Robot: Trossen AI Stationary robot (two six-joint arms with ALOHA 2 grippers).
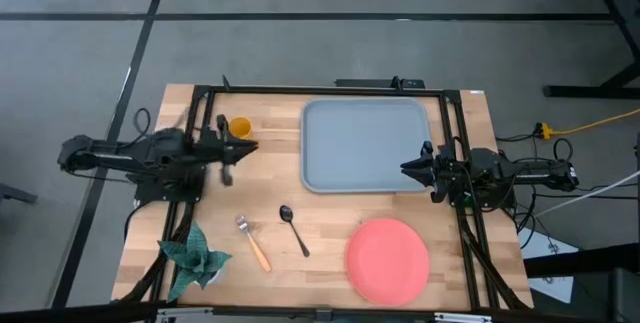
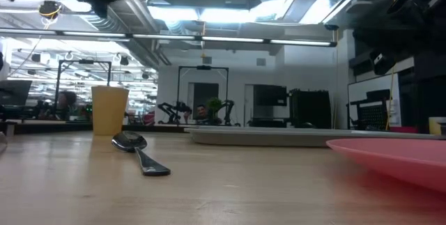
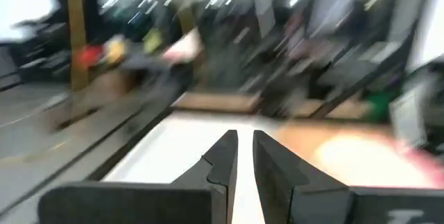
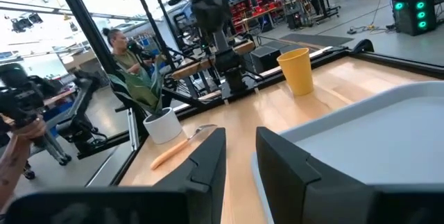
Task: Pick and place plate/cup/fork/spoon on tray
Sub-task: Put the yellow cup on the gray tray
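A: Left claw [image 1: 236, 149] hovers just beside the cup [image 1: 240, 126], fingers narrow, holding nothing. Right claw [image 1: 408, 167] sits at the tray [image 1: 366, 145] edge, narrow and empty too.

B: On the desk [image 1: 320, 263]: plate [image 1: 387, 260], spoon [image 1: 293, 228], fork [image 1: 253, 241], all off the tray.

A level look across a wooden table [image 2: 230, 190]. At left stands an upright yellow-orange cup [image 2: 109, 110]. Just right of it, nearer the camera, lies a dark spoon [image 2: 140, 152], bowl toward the cup. A grey tray [image 2: 265, 136] sits flat at centre right. The coral-pink plate [image 2: 397, 157] fills the lower right. Dark arm parts blur both upper corners.
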